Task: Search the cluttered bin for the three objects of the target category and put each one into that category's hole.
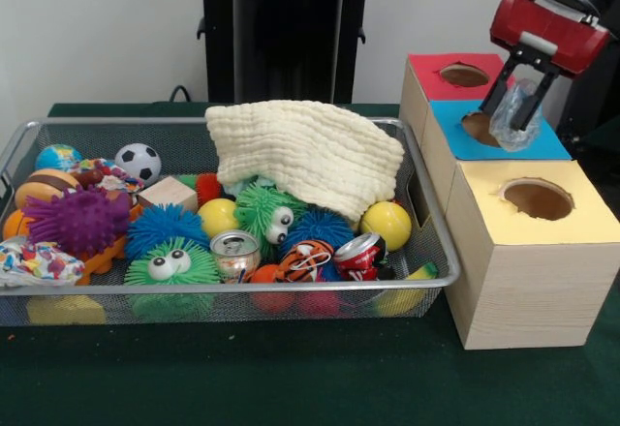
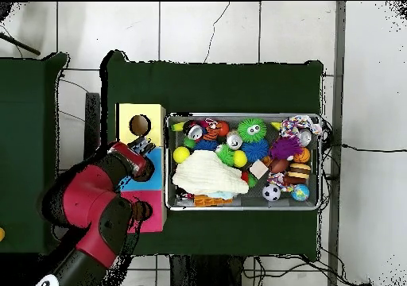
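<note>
I have one catch at the blue box's hole, not yet dropped.
On the green desk (image 1: 291, 378), the wire mesh bin (image 1: 441, 242) still holds clutter: two drink cans, one cream cloth (image 1: 305, 150). My gripper (image 1: 513, 106) pinches a crumpled clear plastic wrapper (image 1: 511, 124) above the blue-topped wooden box (image 1: 552, 143), middle of three.

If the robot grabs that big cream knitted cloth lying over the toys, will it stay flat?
Probably not. The cream knitted cloth drapes and folds over the toys in the wire mesh bin, so it likely hangs floppy. It looks soft and light, and might drag toys.
</note>
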You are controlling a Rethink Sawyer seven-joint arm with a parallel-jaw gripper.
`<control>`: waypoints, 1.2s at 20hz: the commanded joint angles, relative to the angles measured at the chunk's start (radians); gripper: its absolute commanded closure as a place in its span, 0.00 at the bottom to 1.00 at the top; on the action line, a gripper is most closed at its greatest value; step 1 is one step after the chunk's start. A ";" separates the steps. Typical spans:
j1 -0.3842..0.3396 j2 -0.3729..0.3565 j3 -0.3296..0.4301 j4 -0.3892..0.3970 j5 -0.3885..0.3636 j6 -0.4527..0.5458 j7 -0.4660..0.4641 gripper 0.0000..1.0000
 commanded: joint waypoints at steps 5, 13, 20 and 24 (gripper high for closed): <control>-0.006 0.043 0.075 0.113 0.072 -0.073 0.321 1.00; -0.001 0.048 0.066 0.111 0.079 -0.045 0.292 1.00; 0.030 0.096 0.000 0.082 0.084 0.044 0.305 1.00; 0.040 0.099 0.012 0.104 0.109 0.028 0.327 1.00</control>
